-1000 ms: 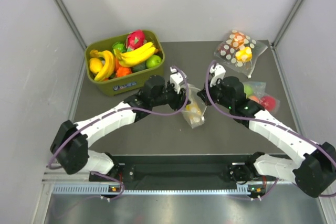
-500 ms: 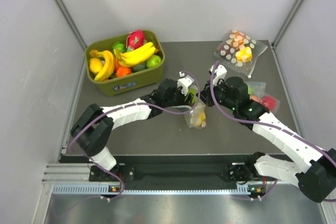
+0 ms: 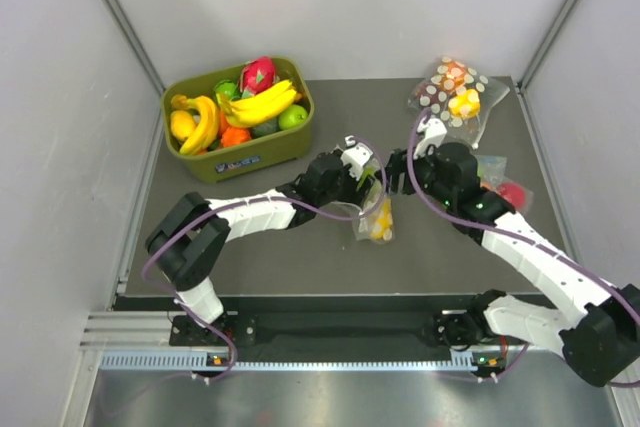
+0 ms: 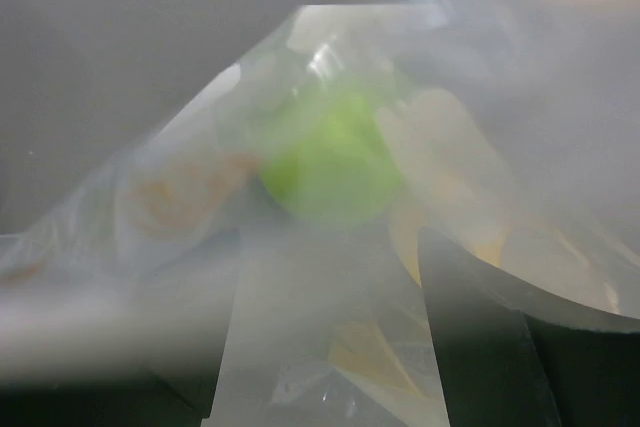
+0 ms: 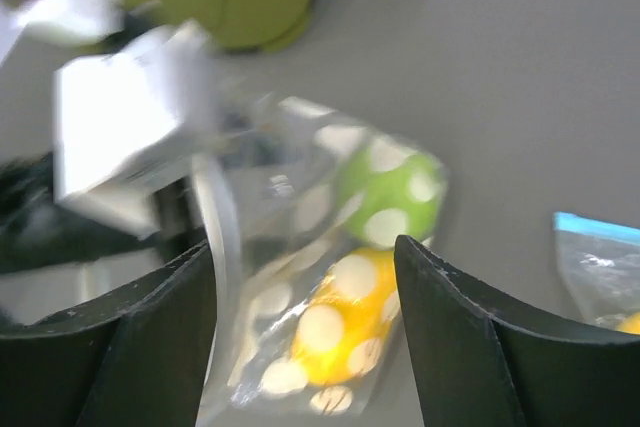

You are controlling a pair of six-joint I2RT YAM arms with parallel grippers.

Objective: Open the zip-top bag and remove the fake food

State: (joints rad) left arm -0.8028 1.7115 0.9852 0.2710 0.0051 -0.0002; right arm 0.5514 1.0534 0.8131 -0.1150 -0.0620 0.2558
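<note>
The zip-top bag [image 3: 375, 215], clear with white dots, lies at the table's middle between both arms. Inside it sit a green apple [image 3: 369, 187] and a yellow fruit [image 3: 380, 229]. My left gripper [image 3: 360, 179] is at the bag's upper end. In the left wrist view, blurred film and the apple [image 4: 330, 162] fill the space between its spread jaws [image 4: 328, 277]. My right gripper [image 3: 400, 172] hovers just right of the bag, open. In its wrist view, the right gripper [image 5: 302, 247] has its dark fingers apart, and the dotted bag [image 5: 330, 307] lies beyond them.
A green bin [image 3: 200, 162] heaped with toy fruit stands at the back left. Another dotted bag [image 3: 455, 95] with orange and yellow pieces lies at the back right. A plain clear bag [image 3: 500, 187] holding red fruit lies beside my right arm.
The right gripper has opened, let go of the bag's edge and drawn back slightly. The left arm reached further right to the bag and its jaws spread wider. The bag shifted a little.
</note>
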